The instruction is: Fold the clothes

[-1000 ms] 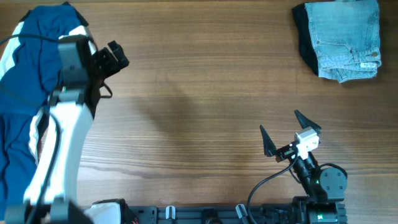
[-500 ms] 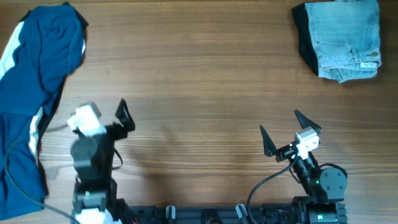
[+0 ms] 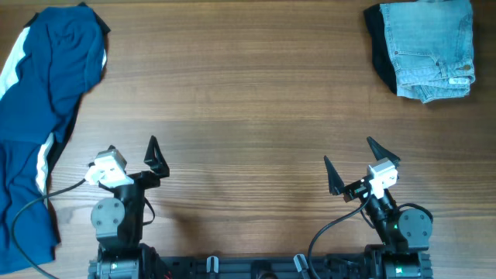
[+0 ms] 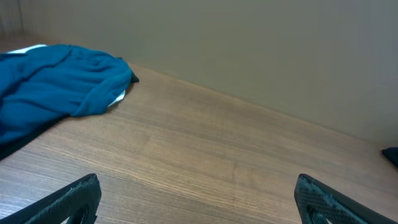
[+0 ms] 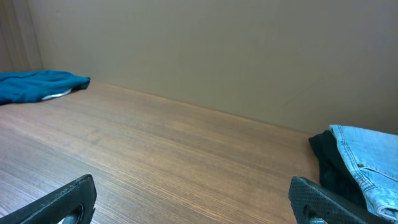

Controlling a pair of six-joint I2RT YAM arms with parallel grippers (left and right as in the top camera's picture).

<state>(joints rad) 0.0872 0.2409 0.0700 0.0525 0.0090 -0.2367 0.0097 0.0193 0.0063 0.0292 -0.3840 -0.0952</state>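
Observation:
A crumpled blue garment with a white stripe lies unfolded along the table's left edge; it also shows in the left wrist view and, far off, in the right wrist view. A folded pair of light-blue jeans rests on a dark folded garment at the back right, also in the right wrist view. My left gripper is open and empty near the front left. My right gripper is open and empty near the front right.
The wooden table runs between the two clothing piles. A plain beige wall stands behind the table. Both arm bases sit at the front edge, with a black rail below them.
My left arm has drawn back from the blue garment at the back left to its base at the front left, empty. The garment lies spread out. The right arm has not moved.

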